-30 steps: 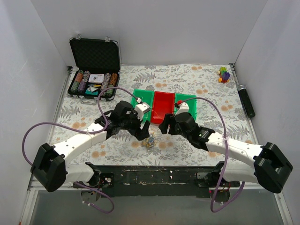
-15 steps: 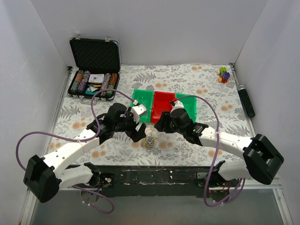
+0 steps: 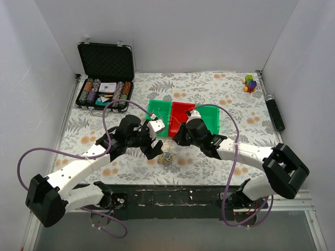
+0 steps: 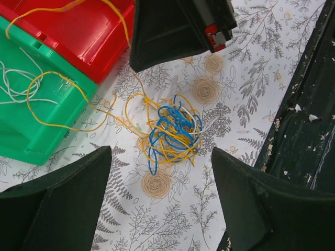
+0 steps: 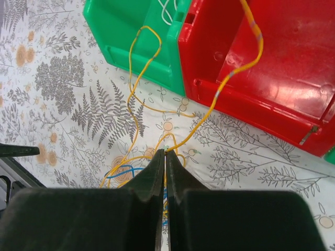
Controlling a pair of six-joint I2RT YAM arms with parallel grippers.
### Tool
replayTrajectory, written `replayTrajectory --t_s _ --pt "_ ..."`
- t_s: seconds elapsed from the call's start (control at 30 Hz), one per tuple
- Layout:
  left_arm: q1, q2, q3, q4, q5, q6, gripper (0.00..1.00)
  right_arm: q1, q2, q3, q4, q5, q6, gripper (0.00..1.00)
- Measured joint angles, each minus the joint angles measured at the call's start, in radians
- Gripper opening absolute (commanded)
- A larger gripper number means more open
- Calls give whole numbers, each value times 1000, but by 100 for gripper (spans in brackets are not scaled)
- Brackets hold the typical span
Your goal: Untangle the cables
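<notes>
Right gripper [image 5: 165, 152] is pinched down, jaws all but together on one yellow strand [image 5: 222, 86] that runs up into the red bin [image 5: 251, 112]. I'd judge that grip is meant to draw the strand out of the knot. Left gripper [image 4: 161, 152] hangs over the cables [image 4: 170, 133], jaws wide and holding nothing, straddling the knot, likely ready to pin it. The bunch lies on the surface [image 4: 172, 219] mid-frame in the left wrist view, just beside the bins, loose ends trailing into them. Count: one red bin, two green bins [image 3: 159, 110], at least two whitish wires [image 4: 15, 86]; blue looks like one; yellows too knotted to number.
</notes>
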Motion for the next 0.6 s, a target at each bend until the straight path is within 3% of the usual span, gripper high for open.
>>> replayTrajectory --t_s 0.17,0.6 --pt "0 -11 0 7 50 58 78 7 -28 0 14 -9 -44 1" --pt "-35 -8 -19 214 90 37 84 122 -364 -3 37 -61 -173 1"
